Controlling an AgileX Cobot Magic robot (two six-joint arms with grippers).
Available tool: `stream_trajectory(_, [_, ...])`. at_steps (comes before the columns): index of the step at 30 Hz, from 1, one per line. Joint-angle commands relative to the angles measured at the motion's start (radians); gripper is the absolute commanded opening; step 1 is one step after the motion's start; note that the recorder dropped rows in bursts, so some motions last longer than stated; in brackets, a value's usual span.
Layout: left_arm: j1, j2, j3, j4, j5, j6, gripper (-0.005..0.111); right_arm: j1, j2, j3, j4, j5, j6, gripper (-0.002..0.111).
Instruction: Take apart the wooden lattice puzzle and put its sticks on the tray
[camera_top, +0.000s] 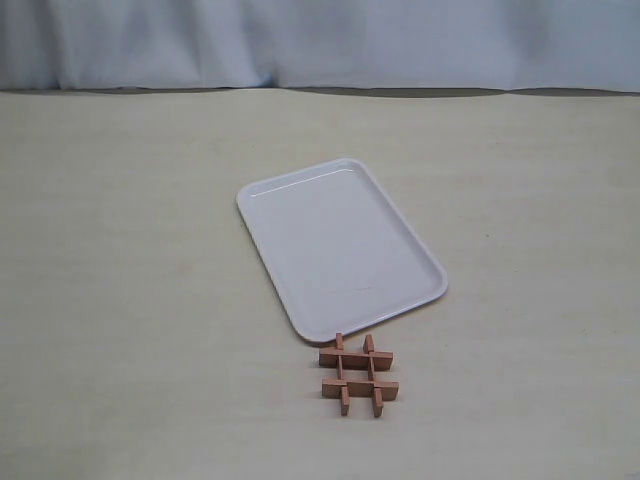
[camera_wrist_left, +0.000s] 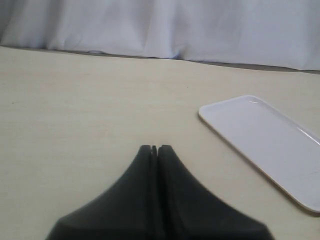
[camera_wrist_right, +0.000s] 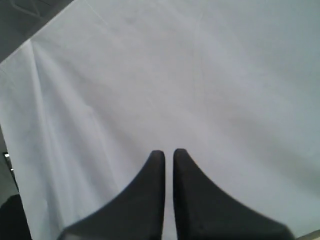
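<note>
The wooden lattice puzzle lies assembled on the table just in front of the tray's near corner, its four reddish-brown sticks interlocked in a "#". The white tray lies flat with nothing on it. Neither gripper shows in the exterior view. In the left wrist view my left gripper hovers over bare table, shut on nothing, with the tray off to one side. The right gripper faces a white cloth, its fingers nearly together with a thin slit between them and nothing held. No wrist view shows the puzzle.
A pale wood-grain table spreads around the tray and puzzle. A white cloth backdrop hangs along the table's far edge.
</note>
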Motion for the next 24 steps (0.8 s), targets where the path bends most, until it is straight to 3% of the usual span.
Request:
stream_trajectory(1, [-0.009,-0.001,0.004,-0.002,-0.01,0.0,0.0,-0.005,0.165,-0.113,-0.001,0.033,-0.063,0.006])
stream_trajectory(5, [-0.009,-0.001,0.004,-0.002,-0.01,0.0,0.0,-0.005,0.379,-0.285,-0.132,0.19,-0.174,0.006])
stream_trajectory(9, [-0.009,-0.001,0.004,-0.002,-0.01,0.0,0.0,0.022,0.592,-0.469,-0.417,0.592,-0.193,0.006])
stream_trajectory(12, [-0.009,-0.001,0.004,-0.002,-0.01,0.0,0.0,0.112,0.765,-0.561,-0.468,0.886,-0.269,0.006])
stream_trajectory(20, [-0.009,-0.001,0.004,-0.002,-0.01,0.0,0.0,0.482,1.112,-0.565,-0.462,1.018,-0.529,0.006])
stream_trajectory(24, [-0.009,-0.001,0.004,-0.002,-0.01,0.0,0.0,0.629,1.182,-0.569,-0.352,1.07,-0.819,0.006])
